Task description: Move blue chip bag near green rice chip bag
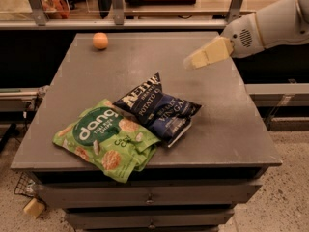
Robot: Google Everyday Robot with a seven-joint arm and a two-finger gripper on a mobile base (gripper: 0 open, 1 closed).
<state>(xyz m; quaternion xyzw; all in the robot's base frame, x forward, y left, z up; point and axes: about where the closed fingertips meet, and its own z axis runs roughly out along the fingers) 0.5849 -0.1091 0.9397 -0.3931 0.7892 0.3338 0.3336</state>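
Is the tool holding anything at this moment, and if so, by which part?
Nothing is held. The tool hangs above the table at its far right, apart from the blue chip bag, which lies against the green rice chip bag.

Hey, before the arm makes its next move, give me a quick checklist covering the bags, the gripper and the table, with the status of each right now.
1. Blue chip bag near green rice chip bag: ok, the two touch.
2. Blue chip bag resting on the table, away from its edges: ok.
3. Gripper apart from both bags: ok, it hovers over the table's far right part.
4. Green rice chip bag fully on the table: not ok, its front corner appears to lap over the front edge.
5. Round orange object out of the way: ok, at the far left, apart from the bags.
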